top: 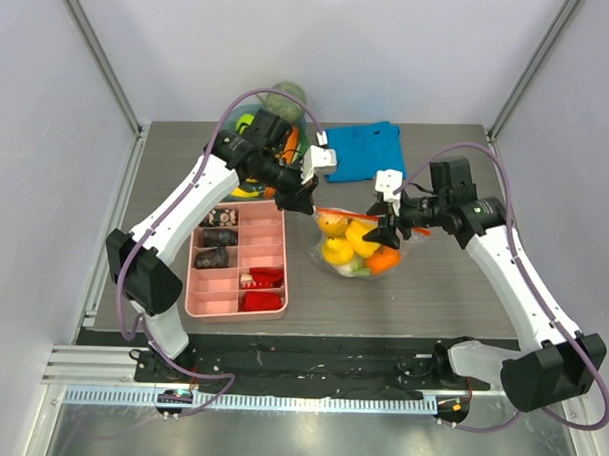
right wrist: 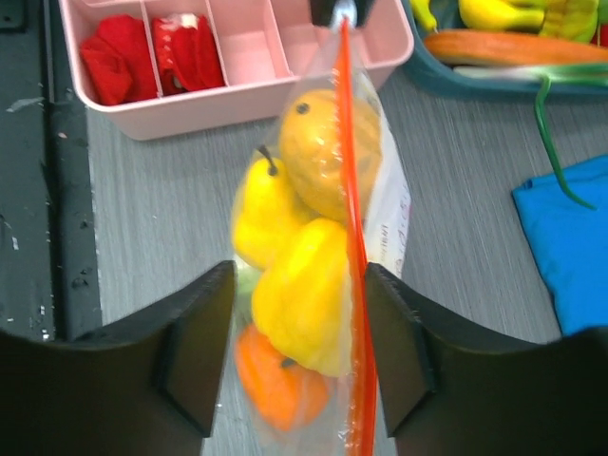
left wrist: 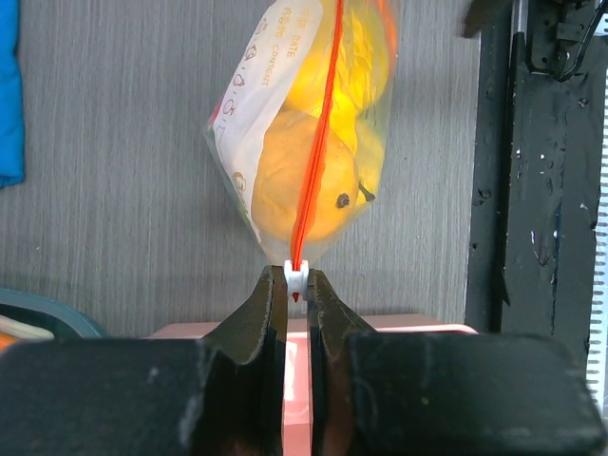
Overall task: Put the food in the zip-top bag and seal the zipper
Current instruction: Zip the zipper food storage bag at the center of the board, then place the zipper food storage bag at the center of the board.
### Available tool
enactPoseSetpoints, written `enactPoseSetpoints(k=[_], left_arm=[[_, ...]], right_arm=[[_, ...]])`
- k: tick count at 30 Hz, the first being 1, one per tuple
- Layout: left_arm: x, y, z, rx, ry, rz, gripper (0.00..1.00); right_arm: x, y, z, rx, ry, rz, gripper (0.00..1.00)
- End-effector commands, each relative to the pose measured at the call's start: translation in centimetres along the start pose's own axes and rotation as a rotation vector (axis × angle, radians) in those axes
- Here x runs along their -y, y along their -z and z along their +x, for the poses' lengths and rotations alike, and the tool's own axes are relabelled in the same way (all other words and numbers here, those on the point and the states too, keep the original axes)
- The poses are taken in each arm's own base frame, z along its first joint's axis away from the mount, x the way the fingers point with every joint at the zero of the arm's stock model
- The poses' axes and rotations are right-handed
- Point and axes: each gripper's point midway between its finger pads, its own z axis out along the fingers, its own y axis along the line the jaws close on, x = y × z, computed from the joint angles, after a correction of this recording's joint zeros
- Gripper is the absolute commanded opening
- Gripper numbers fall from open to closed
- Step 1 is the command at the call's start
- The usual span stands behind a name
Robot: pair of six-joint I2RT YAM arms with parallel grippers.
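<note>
The clear zip-top bag (top: 359, 245) lies on the table in the middle, holding yellow and orange toy fruit (top: 336, 251). Its orange-red zipper (top: 350, 214) runs along the far edge. My left gripper (top: 297, 200) is shut on the white slider (left wrist: 296, 276) at the zipper's (left wrist: 318, 142) left end. My right gripper (top: 379, 234) is open, its jaws on either side of the bag's (right wrist: 380, 218) right end, with the zipper (right wrist: 353, 237) close to one finger (right wrist: 394, 323). A yellow pear (right wrist: 256, 218), a yellow pepper (right wrist: 304, 294) and an orange piece (right wrist: 275, 380) show inside.
A pink compartment tray (top: 235, 314) with small dark and red pieces stands left of the bag. A folded blue cloth (top: 367, 150) lies at the back. A teal tray (right wrist: 446, 81) behind the left arm holds bananas, a carrot and greens. The table's dark front edge (left wrist: 532, 237) is near.
</note>
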Motion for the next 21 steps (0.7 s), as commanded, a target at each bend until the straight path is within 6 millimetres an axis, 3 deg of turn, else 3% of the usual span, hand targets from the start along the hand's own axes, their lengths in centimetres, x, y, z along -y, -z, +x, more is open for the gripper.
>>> enactPoseSetpoints(k=[1, 5, 10, 12, 13, 14, 17, 18, 21], left_arm=[[0.9, 2.0, -3.4, 0.084, -0.069, -0.026, 0.02], [1.2, 2.1, -3.4, 0.087, -0.074, -0.018, 0.03], [2.0, 1.8, -3.4, 0.097, -0.062, 0.011, 0.03], [2.2, 1.6, -3.3, 0.094, -0.060, 0.018, 0.03], [2.2, 1.6, -3.3, 0.094, -0.060, 0.013, 0.04], [2.1, 1.6, -3.4, 0.096, -0.050, 0.008, 0.06], [1.2, 1.5, -3.6, 0.110, 0.022, -0.029, 0.19], [0.8, 1.6, -3.6, 0.118, 0.054, -0.037, 0.34], [-1.1, 2.2, -3.9, 0.173, 0.204, -0.070, 0.53]], right_arm=[[2.5, -0.2, 0.6, -0.074, 0.060, 0.045, 0.58], [2.7, -0.9, 2.6, -0.132, 0.052, 0.030, 0.58], [2.8, -1.5, 2.7, -0.127, 0.022, 0.030, 0.53], [2.8, -1.6, 2.5, -0.121, 0.019, 0.029, 0.37], [2.7, -1.4, 2.2, -0.115, 0.021, 0.032, 0.16], [2.9, -1.4, 2.0, -0.112, 0.021, 0.040, 0.04], [4.3, -0.8, 1.7, -0.131, 0.034, 0.106, 0.01], [5.0, -0.4, 1.7, -0.131, 0.026, 0.135, 0.01], [8.3, 1.3, 0.4, -0.090, 0.027, 0.246, 0.01]])
